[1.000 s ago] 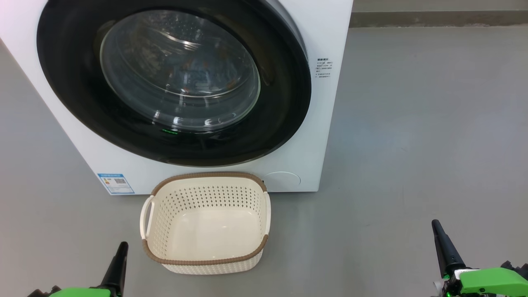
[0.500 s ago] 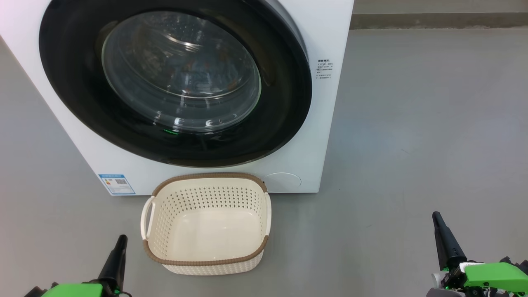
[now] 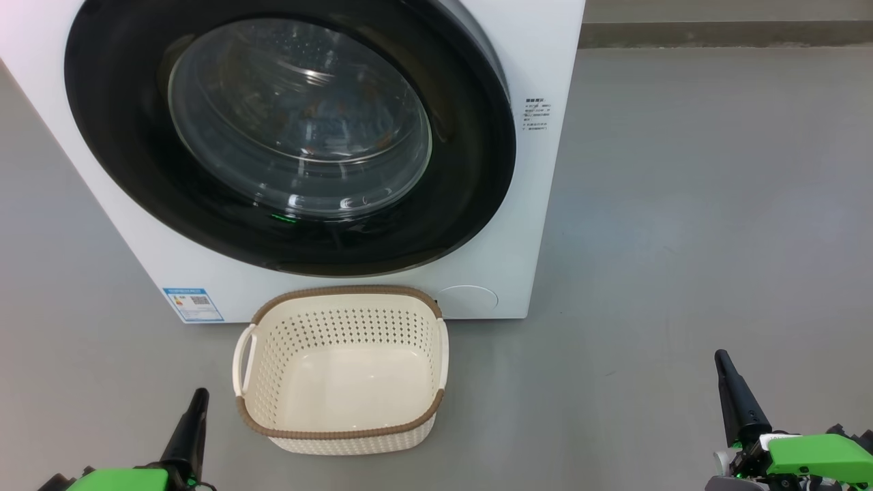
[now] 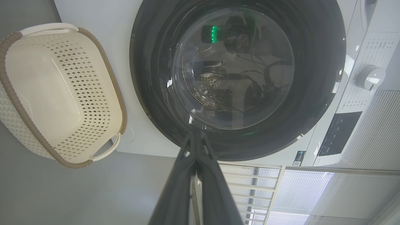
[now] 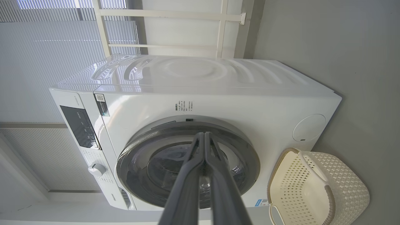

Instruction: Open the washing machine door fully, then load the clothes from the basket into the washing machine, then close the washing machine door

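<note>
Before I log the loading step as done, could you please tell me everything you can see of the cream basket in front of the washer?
The cream-white perforated plastic basket is rounded-rectangular, with a brown woven-look rim, a loop handle on each short side and a smooth solid bottom. It is empty. It stands upright on the grey floor, just in front of the white front-loading washing machine, below its round black-rimmed door. Whether its far rim touches the machine cannot be told.
</note>
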Controlling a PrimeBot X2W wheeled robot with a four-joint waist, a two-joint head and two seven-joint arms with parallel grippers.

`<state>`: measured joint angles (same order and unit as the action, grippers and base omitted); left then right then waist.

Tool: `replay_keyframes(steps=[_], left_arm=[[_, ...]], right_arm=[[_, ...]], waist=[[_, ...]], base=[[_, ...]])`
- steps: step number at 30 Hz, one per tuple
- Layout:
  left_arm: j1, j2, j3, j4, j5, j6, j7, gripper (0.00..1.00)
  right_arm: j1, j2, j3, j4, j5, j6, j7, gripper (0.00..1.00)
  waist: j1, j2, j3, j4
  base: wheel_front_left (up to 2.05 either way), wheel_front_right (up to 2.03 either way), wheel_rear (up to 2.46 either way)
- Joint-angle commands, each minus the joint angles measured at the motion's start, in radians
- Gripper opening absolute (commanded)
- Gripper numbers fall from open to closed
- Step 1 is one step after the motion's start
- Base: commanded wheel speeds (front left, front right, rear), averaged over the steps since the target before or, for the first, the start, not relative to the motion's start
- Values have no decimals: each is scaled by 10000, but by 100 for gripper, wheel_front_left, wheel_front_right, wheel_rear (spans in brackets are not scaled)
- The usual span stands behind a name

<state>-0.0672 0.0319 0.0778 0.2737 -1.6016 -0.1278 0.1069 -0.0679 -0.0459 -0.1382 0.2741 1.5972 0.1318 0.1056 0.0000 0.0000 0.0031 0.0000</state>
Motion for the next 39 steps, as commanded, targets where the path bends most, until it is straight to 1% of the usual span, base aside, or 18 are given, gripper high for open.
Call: replay_keyframes(steps=[1, 39], left_arm=[[-408, 198, 350, -286, -78, -29, 55, 0], [-409, 191, 360, -286, -70, -29, 63, 0]], right_arm=[[-401, -43, 237, -293, 109, -11, 82, 0], [-400, -43, 240, -293, 112, -11, 79, 0]], waist=[[0, 0, 0, 0], [0, 0, 0, 0]], base=[[0, 0, 0], [0, 0, 0]])
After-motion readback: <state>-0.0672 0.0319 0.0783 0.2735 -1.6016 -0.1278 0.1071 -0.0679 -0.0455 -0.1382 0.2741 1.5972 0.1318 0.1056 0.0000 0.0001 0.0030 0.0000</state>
